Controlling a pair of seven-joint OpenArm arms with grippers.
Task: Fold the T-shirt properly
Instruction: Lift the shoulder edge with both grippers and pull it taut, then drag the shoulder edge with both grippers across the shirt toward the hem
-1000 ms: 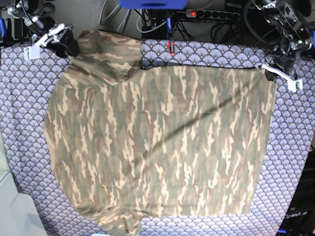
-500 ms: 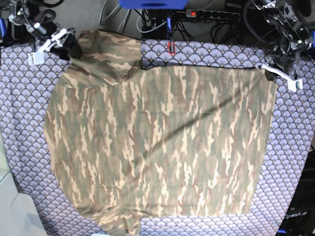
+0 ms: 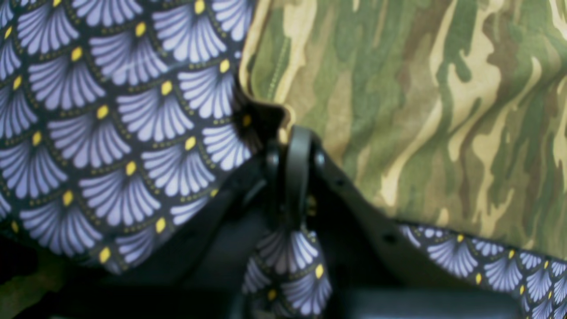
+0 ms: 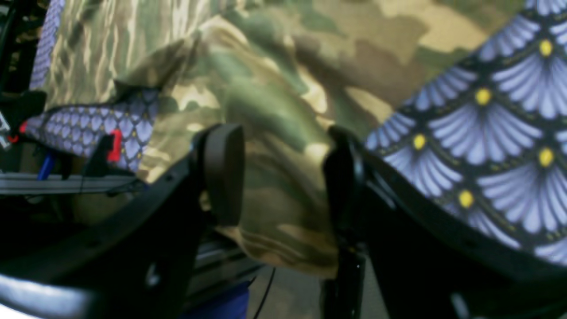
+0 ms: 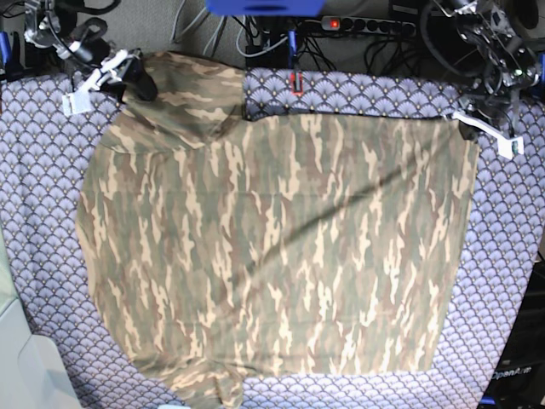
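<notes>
Holding one far corner of the T-shirt with my left gripper, I have its jaws pressed together, and the left wrist view shows the camouflage hem meeting them right at the tips. The purple tablecloth lies flat beneath the closed fingers there, so only the shirt's edge looks caught, though the blur keeps me from saying how much of it is pinched. In the base view this gripper sits at the shirt's upper right corner, its white bracket above the tablecloth just beside the hem.

My right gripper stands with its jaws apart at the opposite far corner. The right wrist view shows the two dark pads on either side of a bunched sleeve of camouflage fabric that hangs over the table's edge; the cloth runs between them, but whether either pad touches it I cannot tell. In the base view this gripper is at the upper left, against the sleeve.

Across the table the shirt lies spread nearly flat, covering most of the scallop-patterned cover, with a diagonal crease running across its middle and a small lump of fabric at the near edge. At the table's edge sits a black clamp with a red tip.
</notes>
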